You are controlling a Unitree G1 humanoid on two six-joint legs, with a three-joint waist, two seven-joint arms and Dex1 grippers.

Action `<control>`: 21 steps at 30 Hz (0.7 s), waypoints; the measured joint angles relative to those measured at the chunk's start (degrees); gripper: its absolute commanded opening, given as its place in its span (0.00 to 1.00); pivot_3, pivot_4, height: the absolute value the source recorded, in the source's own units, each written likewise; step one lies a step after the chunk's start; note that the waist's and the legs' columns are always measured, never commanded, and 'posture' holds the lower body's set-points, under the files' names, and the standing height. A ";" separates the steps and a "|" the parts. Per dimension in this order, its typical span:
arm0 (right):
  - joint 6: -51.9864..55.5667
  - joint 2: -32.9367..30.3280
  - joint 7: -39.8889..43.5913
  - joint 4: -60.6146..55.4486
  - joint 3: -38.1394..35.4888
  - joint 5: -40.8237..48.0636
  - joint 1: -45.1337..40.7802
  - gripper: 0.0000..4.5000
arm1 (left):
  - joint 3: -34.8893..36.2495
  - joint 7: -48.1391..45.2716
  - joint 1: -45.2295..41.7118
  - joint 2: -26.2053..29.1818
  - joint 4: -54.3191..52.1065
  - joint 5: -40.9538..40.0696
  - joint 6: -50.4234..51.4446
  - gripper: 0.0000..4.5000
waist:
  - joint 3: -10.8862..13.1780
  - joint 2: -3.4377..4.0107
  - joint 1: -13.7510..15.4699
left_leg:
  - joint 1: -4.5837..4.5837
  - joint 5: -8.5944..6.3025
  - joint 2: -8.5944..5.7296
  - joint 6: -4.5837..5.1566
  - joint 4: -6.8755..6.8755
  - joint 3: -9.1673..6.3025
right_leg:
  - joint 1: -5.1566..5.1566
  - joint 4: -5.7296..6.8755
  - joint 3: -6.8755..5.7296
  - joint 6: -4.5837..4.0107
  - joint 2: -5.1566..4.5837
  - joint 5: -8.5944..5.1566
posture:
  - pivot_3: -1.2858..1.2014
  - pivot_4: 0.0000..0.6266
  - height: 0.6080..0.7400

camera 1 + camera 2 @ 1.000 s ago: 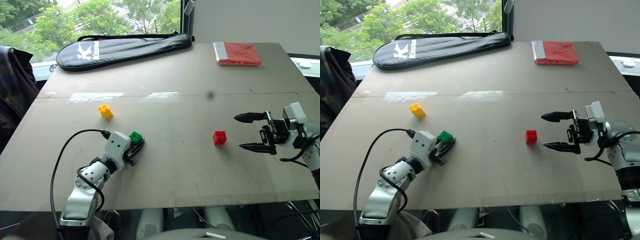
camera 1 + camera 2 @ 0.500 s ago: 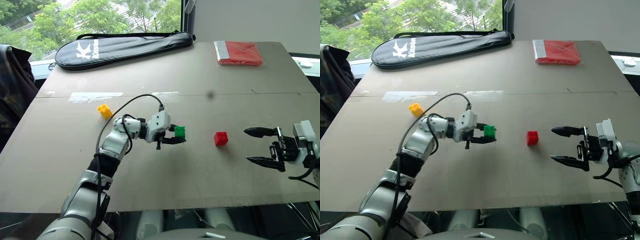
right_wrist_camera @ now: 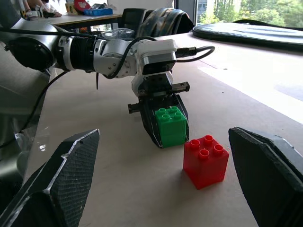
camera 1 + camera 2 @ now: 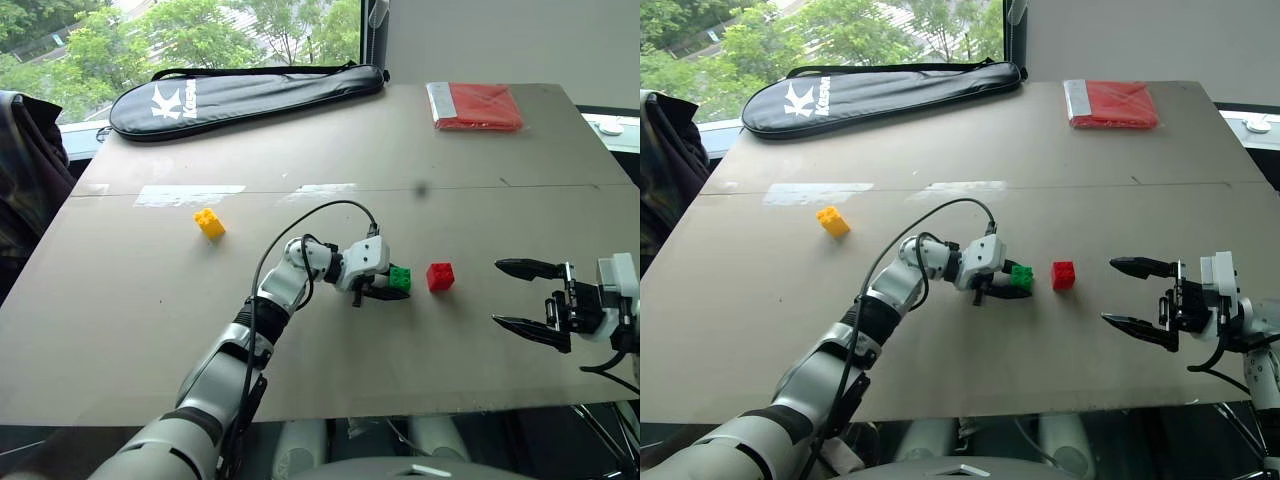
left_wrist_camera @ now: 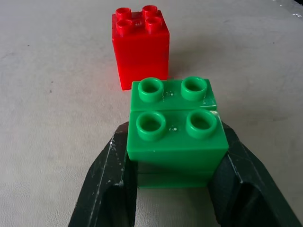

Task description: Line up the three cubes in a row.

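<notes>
Black racket bag (image 4: 245,96) along the table's (image 4: 400,150) far edge, flat red packet (image 4: 476,106) — far right corner

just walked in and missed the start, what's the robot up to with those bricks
The left gripper is shut on the green cube and holds it right beside the red cube on the table, with a small gap between them. The right gripper waits open to the red cube's right, holding nothing. The yellow cube sits apart, far off to the left, not yet in the row.
</notes>
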 measured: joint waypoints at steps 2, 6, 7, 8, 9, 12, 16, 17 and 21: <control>0.21 -0.02 0.16 0.01 -0.06 -0.03 0.00 1.00 | 0.05 0.59 0.28 -0.08 -0.27 0.06 0.15 0.30 | 0.00 0.00 0.02 | 0.01 0.00 0.00 0.00 0.00 -0.02 | 0.00 0.03 -0.02 0.00 0.00 0.00 | 0.52 0.24 0.76; 0.57 -0.13 0.62 0.32 -0.06 -0.34 -0.34 1.00 | 0.31 1.28 0.80 -0.16 -0.80 0.06 0.64 0.30 | 0.00 0.00 0.01 | 0.03 0.00 0.00 0.00 0.01 0.01 | 0.02 0.04 0.01 0.00 0.00 0.00 | 0.52 0.24 0.76; 0.58 -0.13 0.85 0.54 -0.06 -0.44 -0.64 1.00 | 0.40 1.54 1.04 -0.14 -1.22 0.08 0.96 0.30 | 0.00 0.00 0.00 | 0.04 0.00 0.00 0.00 0.01 0.01 | 0.02 0.04 0.02 0.00 0.00 0.00 | 0.52 0.24 0.76; 0.58 -0.14 0.92 0.75 -0.06 -0.48 -0.81 1.00 | 0.40 1.79 1.16 -0.14 -1.43 0.09 1.17 0.30 | 0.00 0.00 -0.01 | 0.04 0.00 0.00 0.00 0.01 0.01 | 0.02 0.04 0.02 0.00 0.00 0.00 | 0.52 0.24 0.76; 0.58 -0.14 0.97 0.89 -0.06 -0.54 -0.87 1.00 | 0.40 1.92 1.26 -0.14 -1.62 0.09 1.29 0.30 | 0.00 0.00 -0.01 | 0.05 0.00 0.00 0.00 0.01 0.01 | 0.02 0.05 0.02 0.00 0.00 0.00 | 0.52 0.24 0.76; 0.58 -0.14 1.45 1.55 -0.06 -1.15 -1.30 1.00 | 0.41 2.48 1.65 -0.03 -2.19 0.11 1.52 0.30 | 0.00 0.00 -0.01 | 0.05 0.00 0.00 0.00 0.01 0.00 | 0.02 0.06 0.01 0.00 0.00 0.01 | 0.52 0.24 0.76; 0.60 -0.14 1.65 1.61 -0.05 -1.43 -2.14 1.00 | 0.67 3.14 2.18 -0.09 -2.89 -0.04 2.55 0.30 | -0.01 0.00 -0.05 | 0.09 0.00 0.00 0.00 0.02 0.01 | 0.05 0.07 0.02 0.00 0.00 0.01 | 0.52 0.24 0.76; 0.64 -0.14 1.65 1.61 -0.06 -1.46 -2.40 1.00 | 0.66 3.31 2.23 -0.09 -2.94 -0.02 2.55 0.30 | -0.01 0.00 -0.05 | 0.10 0.00 0.00 0.00 0.02 0.01 | 0.05 0.07 0.02 0.00 0.00 0.01 | 0.52 0.24 0.76; 0.93 -0.13 1.60 1.61 -0.05 -1.70 -2.55 1.00 | 0.64 3.74 2.24 -0.11 -2.93 0.00 2.56 0.30 | -0.01 0.00 -0.05 | 0.11 0.01 0.00 0.00 0.03 0.01 | 0.06 0.09 0.02 0.00 0.00 0.01 | 0.52 0.24 0.76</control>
